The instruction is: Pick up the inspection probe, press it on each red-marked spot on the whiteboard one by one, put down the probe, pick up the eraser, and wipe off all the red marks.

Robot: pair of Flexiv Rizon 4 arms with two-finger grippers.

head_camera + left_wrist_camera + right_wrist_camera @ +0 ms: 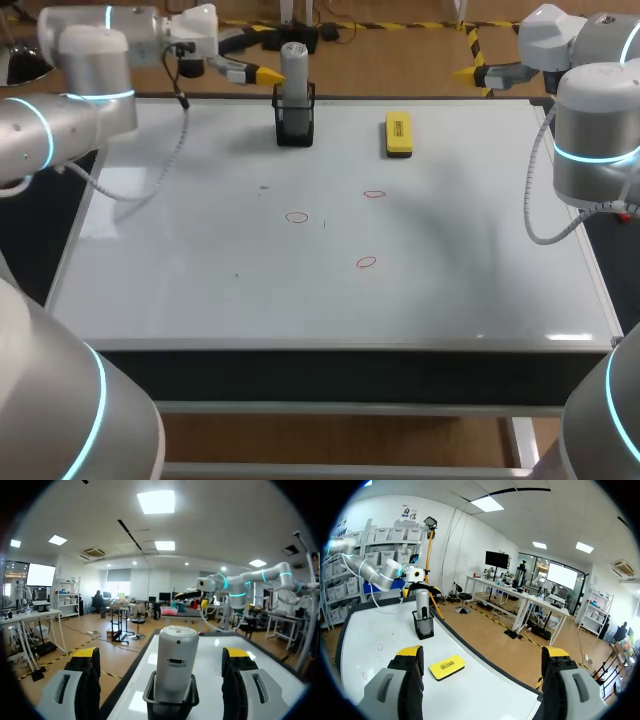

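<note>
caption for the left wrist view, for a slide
Open left hand facing the grey inspection probe, upright in its black holder at the edge of the whiteboard.

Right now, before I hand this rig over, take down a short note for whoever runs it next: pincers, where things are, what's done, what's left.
Left pincer: open, empty, level with the probe, not gripping it.
Right pincer: open, empty, near the far right corner of the whiteboard.
The probe stands upright in its black holder; the yellow eraser lies on the board to its right.
Done: nothing yet. Three red marks remain.
Left: grasp probe, press each mark, put it down, take eraser, wipe.
</note>
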